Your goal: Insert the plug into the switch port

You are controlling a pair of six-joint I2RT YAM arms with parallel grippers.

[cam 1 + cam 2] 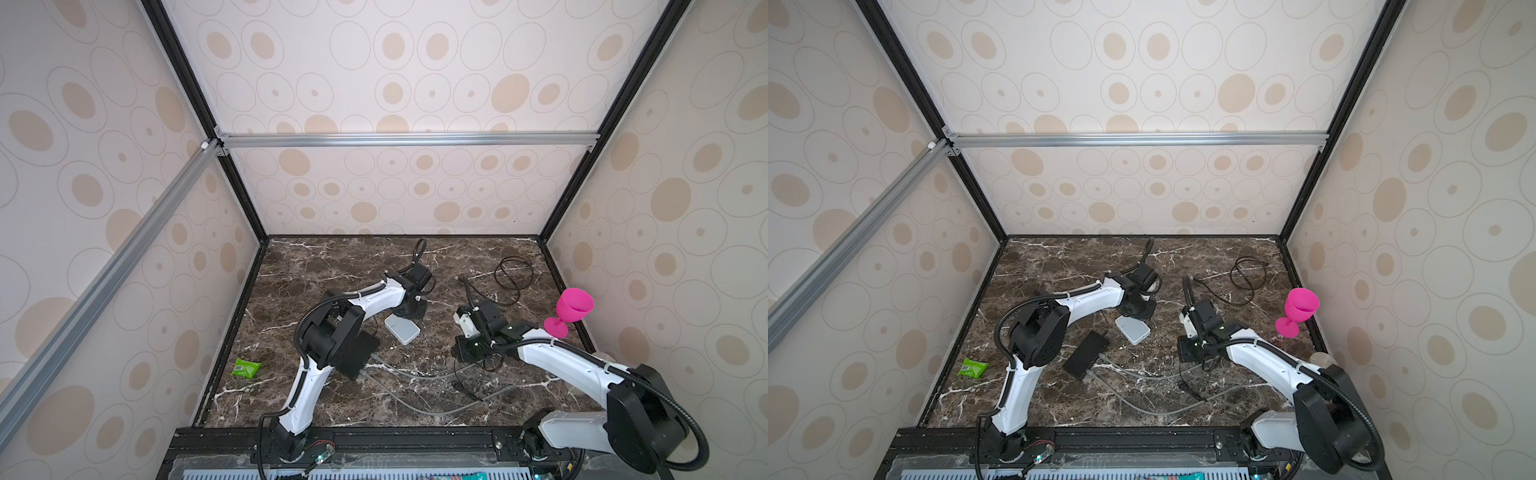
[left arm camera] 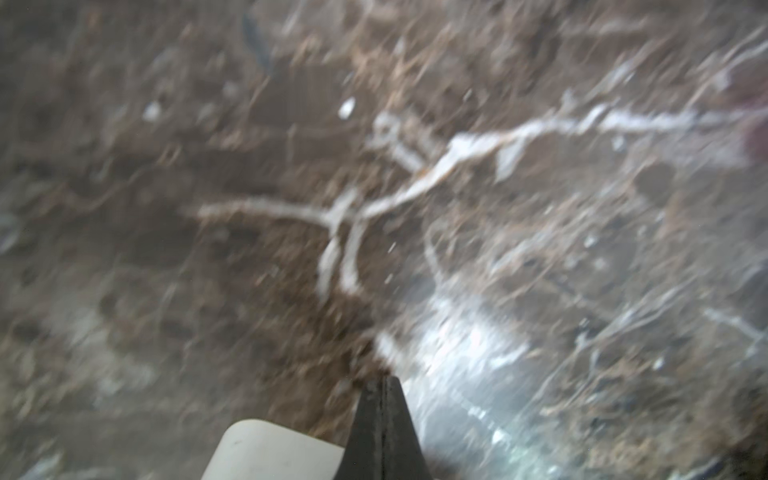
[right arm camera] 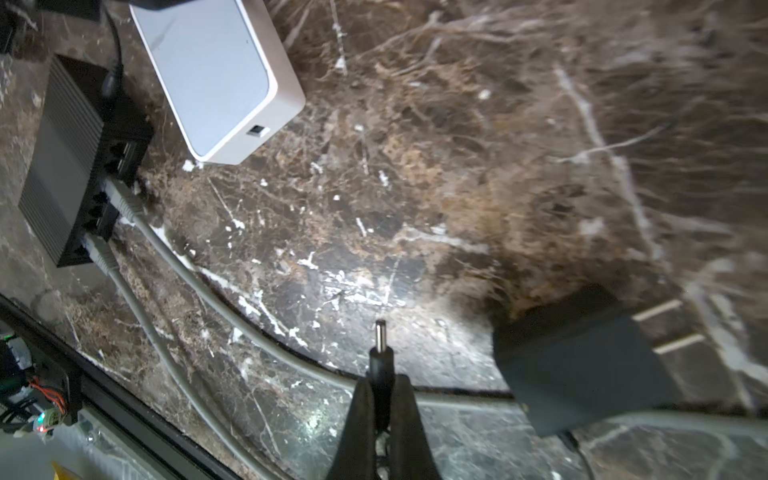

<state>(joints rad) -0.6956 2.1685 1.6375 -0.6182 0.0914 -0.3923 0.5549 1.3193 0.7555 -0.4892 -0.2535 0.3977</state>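
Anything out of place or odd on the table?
Two stray items unrelated to plugging: a pink goblet near the right edge of the table, and a green packet by the left edge. Nothing looks spilled or damaged.

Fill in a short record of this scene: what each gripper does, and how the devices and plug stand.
Right gripper: shut on thin black barrel plug
Left gripper: shut, holding nothing
White rectangular plastic box: small side port empty
Black flat box: two grey cables plugged in
Plug status: not yet inserted
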